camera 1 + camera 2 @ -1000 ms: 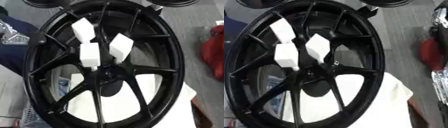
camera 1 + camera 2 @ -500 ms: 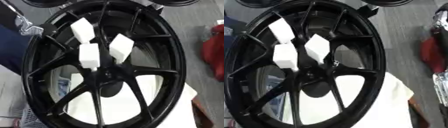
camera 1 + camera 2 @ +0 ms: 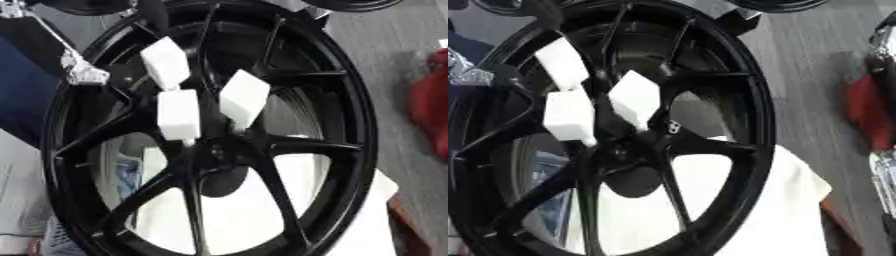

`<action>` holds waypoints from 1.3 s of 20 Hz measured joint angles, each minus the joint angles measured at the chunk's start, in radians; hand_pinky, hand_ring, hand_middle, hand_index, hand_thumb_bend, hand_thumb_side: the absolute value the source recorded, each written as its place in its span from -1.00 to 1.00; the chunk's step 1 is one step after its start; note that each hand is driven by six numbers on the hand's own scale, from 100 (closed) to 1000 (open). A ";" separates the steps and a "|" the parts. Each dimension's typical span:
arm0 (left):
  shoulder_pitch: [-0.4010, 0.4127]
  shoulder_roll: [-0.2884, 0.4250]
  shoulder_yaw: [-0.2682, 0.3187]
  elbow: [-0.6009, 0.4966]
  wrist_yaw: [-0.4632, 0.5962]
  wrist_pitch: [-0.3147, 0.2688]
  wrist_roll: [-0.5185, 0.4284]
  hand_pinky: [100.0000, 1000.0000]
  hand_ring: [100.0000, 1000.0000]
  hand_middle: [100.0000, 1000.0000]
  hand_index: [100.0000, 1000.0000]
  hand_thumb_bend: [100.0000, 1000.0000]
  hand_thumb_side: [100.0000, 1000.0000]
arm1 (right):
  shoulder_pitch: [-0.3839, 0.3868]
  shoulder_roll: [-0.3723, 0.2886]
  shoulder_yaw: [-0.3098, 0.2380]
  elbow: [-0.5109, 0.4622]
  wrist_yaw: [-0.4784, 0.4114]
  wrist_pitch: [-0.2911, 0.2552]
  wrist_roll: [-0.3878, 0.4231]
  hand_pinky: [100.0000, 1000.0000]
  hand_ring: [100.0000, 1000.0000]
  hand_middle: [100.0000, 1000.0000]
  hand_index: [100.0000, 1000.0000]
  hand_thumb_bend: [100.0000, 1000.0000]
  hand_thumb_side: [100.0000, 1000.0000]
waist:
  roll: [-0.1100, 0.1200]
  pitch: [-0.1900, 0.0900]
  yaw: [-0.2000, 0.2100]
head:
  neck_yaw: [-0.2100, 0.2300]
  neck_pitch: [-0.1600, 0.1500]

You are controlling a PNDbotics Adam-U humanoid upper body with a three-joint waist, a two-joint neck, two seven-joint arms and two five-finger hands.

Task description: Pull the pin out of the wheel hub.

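A big black spoked wheel [image 3: 352, 100] fills both views, lying on a white surface. Three white block-shaped pin heads stand around its hub [image 3: 215, 150]: one at the upper left [image 3: 166, 62], one below it [image 3: 178, 114], one to the right [image 3: 244, 97]. My left hand [image 3: 83, 73], black with a silver part, comes in from the upper left. It sits over the wheel's left rim, left of the white blocks and apart from them. My right hand shows in part at the right edge.
The white surface [image 3: 798, 200] under the wheel ends at the lower right. A red thing [image 3: 429, 105] lies on the grey floor to the right. Dark blue cloth [image 3: 22, 90] is at the left. A black and silver piece [image 3: 883, 165] of my right hand shows at the right edge.
My left hand has moved from the far left edge to the right, onto the wheel's left rim. The wheel and the white blocks have not moved.
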 measured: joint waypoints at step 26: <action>-0.025 -0.033 -0.081 0.050 0.015 -0.027 0.027 0.68 0.28 -0.02 0.50 -1.00 -0.48 | -0.008 0.017 0.006 0.000 -0.020 0.008 -0.007 0.54 0.20 0.01 0.57 -1.00 -0.01 | 0.019 0.016 -0.025 | 0.002 -0.042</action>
